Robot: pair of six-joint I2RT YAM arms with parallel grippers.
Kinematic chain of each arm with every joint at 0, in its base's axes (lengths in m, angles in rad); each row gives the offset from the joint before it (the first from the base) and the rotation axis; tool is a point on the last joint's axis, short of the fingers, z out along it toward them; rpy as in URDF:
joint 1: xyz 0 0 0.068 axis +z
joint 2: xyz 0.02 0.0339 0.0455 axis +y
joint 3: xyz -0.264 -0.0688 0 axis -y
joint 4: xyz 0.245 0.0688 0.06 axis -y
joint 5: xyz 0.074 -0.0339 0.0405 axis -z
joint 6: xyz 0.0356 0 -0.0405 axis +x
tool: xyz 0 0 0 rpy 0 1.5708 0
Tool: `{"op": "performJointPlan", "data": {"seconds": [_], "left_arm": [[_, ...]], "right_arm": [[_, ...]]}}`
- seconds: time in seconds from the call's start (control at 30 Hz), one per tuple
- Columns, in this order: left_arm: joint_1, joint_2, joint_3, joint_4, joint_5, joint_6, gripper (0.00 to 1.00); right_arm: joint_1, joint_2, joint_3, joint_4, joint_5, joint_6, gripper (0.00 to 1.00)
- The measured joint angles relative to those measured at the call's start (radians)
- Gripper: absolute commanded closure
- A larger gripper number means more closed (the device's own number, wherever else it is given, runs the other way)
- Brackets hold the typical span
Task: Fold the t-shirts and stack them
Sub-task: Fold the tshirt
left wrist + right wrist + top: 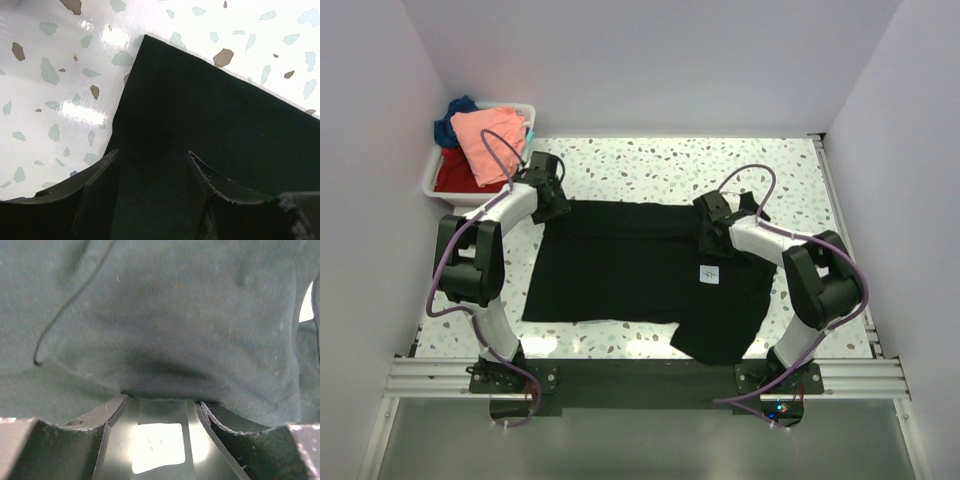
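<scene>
Top view: black t-shirt [620, 270] lies spread flat mid-table on the speckled table [650, 165], one sleeve hanging over the near edge, with a white label [710, 274] showing toward its right side. A strip along the far edge looks folded over. Left gripper [552, 200] sits at the shirt's far-left corner. Right gripper [708, 232] sits well inside the shirt toward the right, just beyond the label. White bin [432, 178] stands at the far-left corner of the table. It holds a salmon-pink shirt [490, 140] on top, a red shirt [452, 172] under it at the near end, and a dark blue shirt [450, 115] at the far end.

Left wrist view: left gripper [154, 155] has its fingers spread apart, released, low over the black t-shirt [215, 115]. The cloth runs flat between and under the fingers, nothing pinched. The shirt's corner points away from the camera, with bare table [60, 75] to the left and beyond.

Right wrist view: right gripper [162, 401] has its fingers parted too, with a clear gap between them. The fingertips meet the black t-shirt [165, 315], which fills nearly the whole view. A dark shadow sits right at the tips, and no fold is clamped between them. The white label [157, 447] shows in the gap between the fingers, close to the camera.
</scene>
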Motion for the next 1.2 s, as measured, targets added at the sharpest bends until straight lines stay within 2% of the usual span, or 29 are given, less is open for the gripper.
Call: {"op": "performJointPlan", "data": {"seconds": [0.07, 0.1, 0.17, 0.2, 0.27, 0.53, 0.67, 0.83, 1.0, 1.07, 1.17, 1.2], "left_arm": [[0.0, 0.0, 0.0, 0.002, 0.0, 0.0, 0.43], [0.0, 0.0, 0.0, 0.002, 0.0, 0.0, 0.43], [0.0, 0.0, 0.0, 0.002, 0.001, 0.0, 0.44], [0.0, 0.0, 0.0, 0.002, 0.001, 0.0, 0.44], [0.0, 0.0, 0.0, 0.002, 0.002, 0.001, 0.44], [0.0, 0.0, 0.0, 0.001, 0.002, 0.015, 0.45], [0.0, 0.0, 0.0, 0.002, 0.002, 0.018, 0.46], [0.0, 0.0, 0.0, 0.002, 0.002, 0.021, 0.46], [0.0, 0.0, 0.0, 0.002, 0.003, 0.021, 0.46], [0.0, 0.0, 0.0, 0.002, 0.003, 0.021, 0.46], [0.0, 0.0, 0.0, 0.002, 0.003, 0.022, 0.46], [0.0, 0.0, 0.0, 0.002, 0.003, 0.021, 0.46]], "right_arm": [[0.0, 0.004, 0.004, 0.016, 0.018, -0.008, 0.61], [0.0, 0.004, 0.005, 0.023, 0.027, -0.013, 0.73], [0.0, 0.004, 0.008, 0.043, 0.04, -0.022, 0.85], [0.0, 0.004, 0.008, 0.052, 0.046, -0.027, 0.94], [0.0, 0.004, 0.008, 0.068, 0.053, -0.03, 1.0], [0.0, -0.005, 0.015, 0.068, 0.053, -0.035, 1.0], [0.0, -0.065, 0.034, 0.027, 0.024, -0.034, 1.0], [0.0, -0.149, 0.09, -0.015, -0.068, -0.026, 1.0], [0.0, -0.141, 0.131, -0.069, -0.198, -0.028, 1.0], [0.0, -0.126, 0.137, -0.096, -0.246, -0.031, 0.93], [0.0, -0.107, 0.138, -0.154, -0.312, -0.037, 0.74], [0.0, -0.106, 0.138, -0.175, -0.324, -0.037, 0.71]]}}
